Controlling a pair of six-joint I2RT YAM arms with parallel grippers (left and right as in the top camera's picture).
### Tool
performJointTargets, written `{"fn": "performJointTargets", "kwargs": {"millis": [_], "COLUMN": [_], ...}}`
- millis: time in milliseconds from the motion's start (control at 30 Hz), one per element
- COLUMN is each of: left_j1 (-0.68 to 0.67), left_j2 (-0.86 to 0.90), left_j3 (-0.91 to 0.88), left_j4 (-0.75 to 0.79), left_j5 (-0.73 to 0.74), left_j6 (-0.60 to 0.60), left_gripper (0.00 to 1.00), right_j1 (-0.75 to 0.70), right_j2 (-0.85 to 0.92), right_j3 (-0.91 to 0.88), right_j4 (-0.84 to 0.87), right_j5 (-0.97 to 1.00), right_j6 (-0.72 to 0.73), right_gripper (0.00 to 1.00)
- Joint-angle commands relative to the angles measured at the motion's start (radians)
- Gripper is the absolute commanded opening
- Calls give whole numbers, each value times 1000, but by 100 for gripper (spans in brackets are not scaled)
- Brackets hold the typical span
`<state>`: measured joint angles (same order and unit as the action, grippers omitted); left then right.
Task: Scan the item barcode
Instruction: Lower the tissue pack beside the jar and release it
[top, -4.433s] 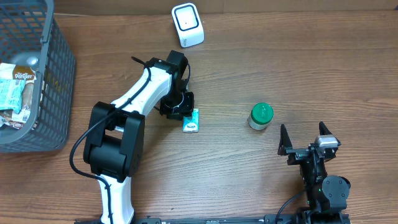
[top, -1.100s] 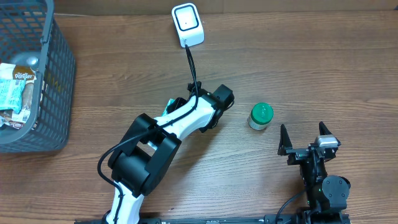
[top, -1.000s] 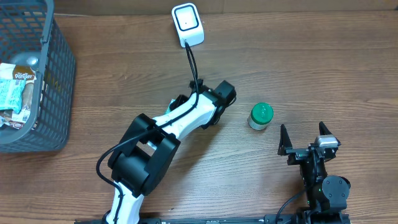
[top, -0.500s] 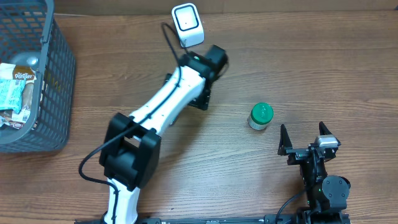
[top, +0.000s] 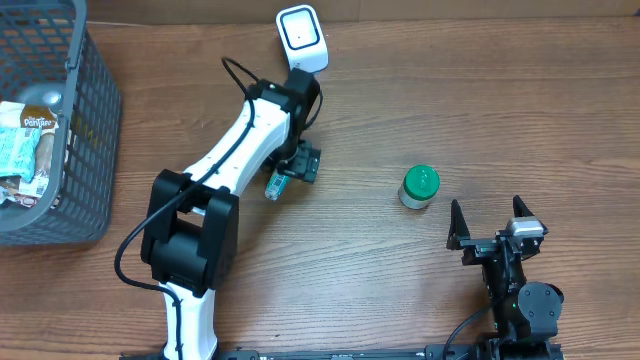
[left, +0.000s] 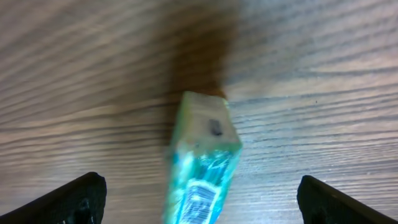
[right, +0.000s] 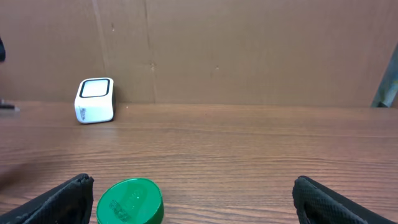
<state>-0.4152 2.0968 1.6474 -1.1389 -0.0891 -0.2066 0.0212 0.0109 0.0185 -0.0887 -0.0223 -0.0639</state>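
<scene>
left wrist view shows the teal packet (left: 202, 158) blurred and tilted over the counter (left: 323, 74), with a printed barcode patch (left: 200, 194) on its near end. i cannot tell whether the packet lies flat. the left jaws are spread wide, one fingertip far out on each side of it, neither touching. from overhead the packet (top: 272, 186) sits just near-left of the left jaws, on the near side of the white scanner (top: 301, 38) and well left of the green-lidded jar (top: 420, 186). you probably need a fresh grip before scanning: centre the packet between the jaws, pinch its narrow sides, and keep the barcode patch uncovered so you can turn it toward the scanner window. closing off-centre would likely flip so light a thing. the right jaws are also spread and hold nothing, parked near right.
</scene>
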Motion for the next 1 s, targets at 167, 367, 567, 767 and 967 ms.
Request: {"fn": "performJointTargets", "kwargs": {"millis": [167, 367, 567, 767, 967], "left_j1": [-16, -14, -13, -13, -16], "left_j2": [9, 9, 9, 9, 9], "left_j3": [-114, -167, -201, -207, -207], "left_j4": [82, 151, 184, 194, 217], "left_j5": [-13, -21, -17, 15, 171], "left_j6": [-3, -27, -45, -61, -73], "left_gripper": [81, 38, 50, 48, 28], "right_j1": [6, 6, 6, 6, 6], "right_j2": [-6, -6, -6, -6, -6], "right_j3": [-11, -11, -11, -11, -11], "right_j4": [6, 6, 7, 7, 7], "right_j5": [-2, -2, -2, -2, -2], "right_j6": [-3, -3, -3, -3, -3], "right_gripper": [100, 100, 100, 100, 100]}}
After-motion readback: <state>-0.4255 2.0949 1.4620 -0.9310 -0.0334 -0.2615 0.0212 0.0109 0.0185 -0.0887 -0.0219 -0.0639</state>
